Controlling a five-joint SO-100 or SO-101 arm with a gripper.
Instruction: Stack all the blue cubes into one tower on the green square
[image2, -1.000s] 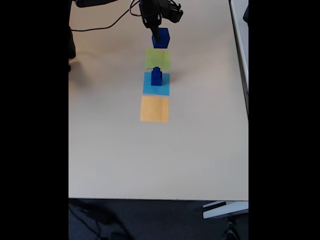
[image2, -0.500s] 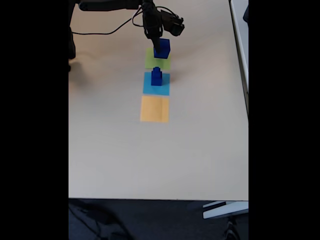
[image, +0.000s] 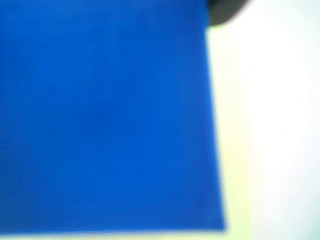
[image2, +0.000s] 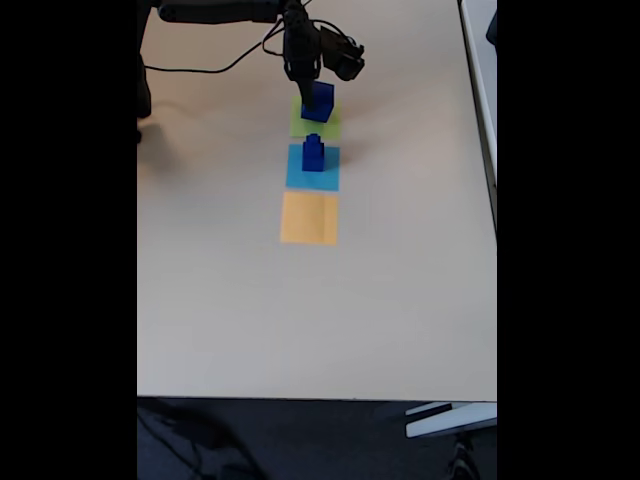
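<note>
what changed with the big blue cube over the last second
The gripper carried the large blue cube from beyond the far edge of the green square toward the camera and down over it; it looks still gripped. The small stack of blue cubes on the light-blue square and the orange square stayed put.

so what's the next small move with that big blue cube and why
Probably ease the large blue cube straight down until it sits flat on the green square, then open the gripper. In the fixed view the cube is over that square, and the wrist view shows lime beside it. The small stack of blue cubes waits on the light-blue square.
</note>
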